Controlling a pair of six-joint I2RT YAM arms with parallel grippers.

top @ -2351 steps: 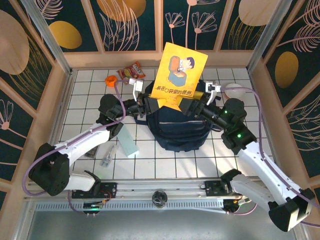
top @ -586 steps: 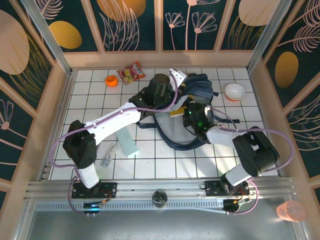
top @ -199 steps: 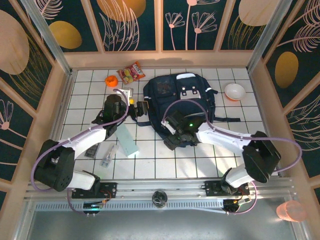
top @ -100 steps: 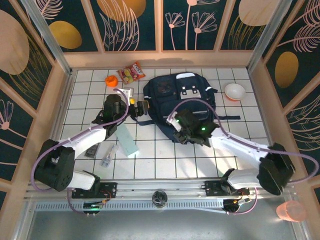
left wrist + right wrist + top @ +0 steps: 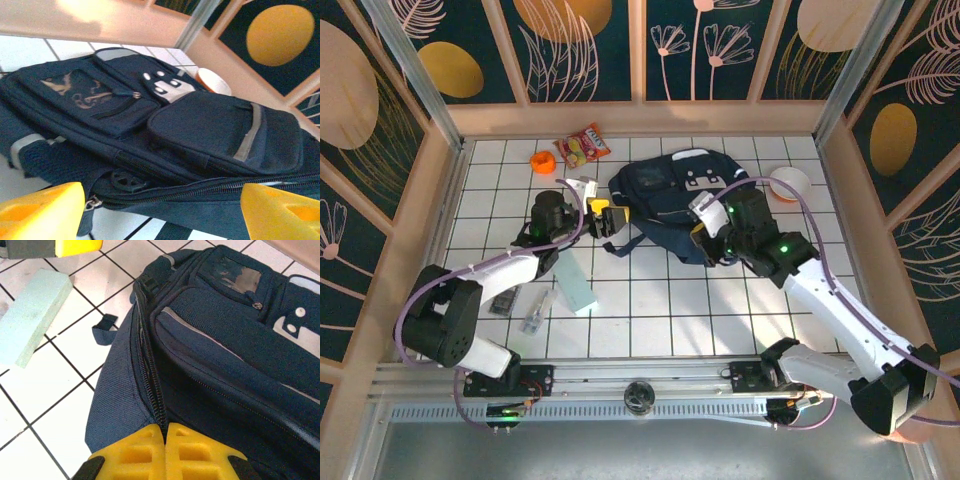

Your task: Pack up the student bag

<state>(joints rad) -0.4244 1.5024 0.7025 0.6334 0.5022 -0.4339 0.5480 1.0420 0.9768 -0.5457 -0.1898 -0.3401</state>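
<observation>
Since a second ago, the right arm has swung from the bag's (image 5: 660,190) near-left edge to its near-right corner, and the bag has bunched shorter toward the far side of the counter (image 5: 650,310). It is unzipped, its front panel hiding any contents. It lies front pocket up, its long axis now roughly left to right, though the folds blur this. The right fingers (image 5: 145,445) are clenched, apparently pinching its zip seam. The left fingers (image 5: 40,212) are spread, just beside its left end.

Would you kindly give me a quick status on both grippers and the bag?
Left gripper open beside student bag. Right gripper shut on its zipper seam. Pale green block lies apart, on tiles.
</observation>
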